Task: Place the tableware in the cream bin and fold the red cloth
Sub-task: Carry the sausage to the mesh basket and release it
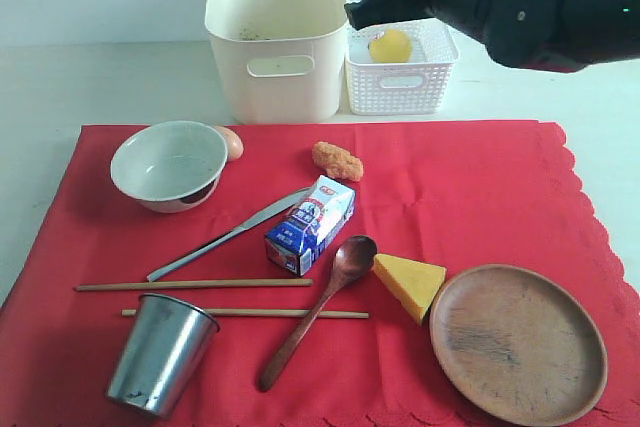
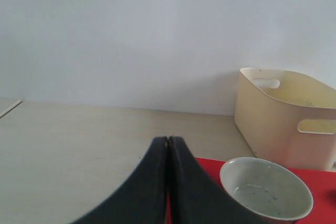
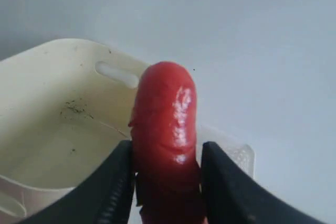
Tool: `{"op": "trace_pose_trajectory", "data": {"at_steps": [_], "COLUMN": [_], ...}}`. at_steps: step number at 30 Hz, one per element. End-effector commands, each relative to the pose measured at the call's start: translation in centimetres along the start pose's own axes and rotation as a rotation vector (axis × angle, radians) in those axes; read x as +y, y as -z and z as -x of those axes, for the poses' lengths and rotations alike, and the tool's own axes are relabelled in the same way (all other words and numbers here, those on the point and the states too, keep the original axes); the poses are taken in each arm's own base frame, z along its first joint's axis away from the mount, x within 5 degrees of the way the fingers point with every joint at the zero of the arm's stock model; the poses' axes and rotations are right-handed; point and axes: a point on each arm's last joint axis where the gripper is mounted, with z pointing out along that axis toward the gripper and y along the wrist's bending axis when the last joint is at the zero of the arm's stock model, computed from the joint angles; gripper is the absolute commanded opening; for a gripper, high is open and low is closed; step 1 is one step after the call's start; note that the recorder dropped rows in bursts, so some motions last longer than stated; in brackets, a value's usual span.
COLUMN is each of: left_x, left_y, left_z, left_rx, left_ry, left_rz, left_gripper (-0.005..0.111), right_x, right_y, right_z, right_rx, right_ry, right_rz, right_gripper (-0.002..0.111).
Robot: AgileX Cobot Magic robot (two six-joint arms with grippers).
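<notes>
R pincer [image 3: 167, 153] clamped on glossy red sausage [image 3: 164, 108], prob. slippery; L pincer [image 2: 169, 142] closed, empty. Pale bowl [image 1: 150, 162]: rigid, likely breakable, take by thin rim.

Glossy sausage [image 3: 165, 129]; brushed metal cup [image 1: 162, 352]; scuffed wooden plate [image 1: 518, 343]; matt red cloth [image 1: 470, 197].

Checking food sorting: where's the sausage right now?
The sausage is clamped in the right gripper, raised at the back of the scene in the exterior view, about over where the cream bin and white lattice basket meet.
</notes>
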Motion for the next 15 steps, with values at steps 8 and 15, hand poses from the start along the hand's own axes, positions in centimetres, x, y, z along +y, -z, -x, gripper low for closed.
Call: {"op": "trace_pose_trajectory", "data": {"at_steps": [8,15], "left_x": [0.0,0.0], "left_y": [0.0,0.0], "left_z": [0.0,0.0], "left_rx": [-0.006,-0.006], "left_ry": [0.004,0.004], "left_rz": [-0.001,-0.001], "left_gripper": [0.003,0.003], "right_x": [-4.2,-4.1], "right_y": [-9.4,-10.4], "right_z": [-4.2,-5.5], "right_rx": [0.360,0.391], "right_ry": [-0.221,-0.224], "right_rz": [0.083,0.093], "right_gripper": [0.000,0.000]}}
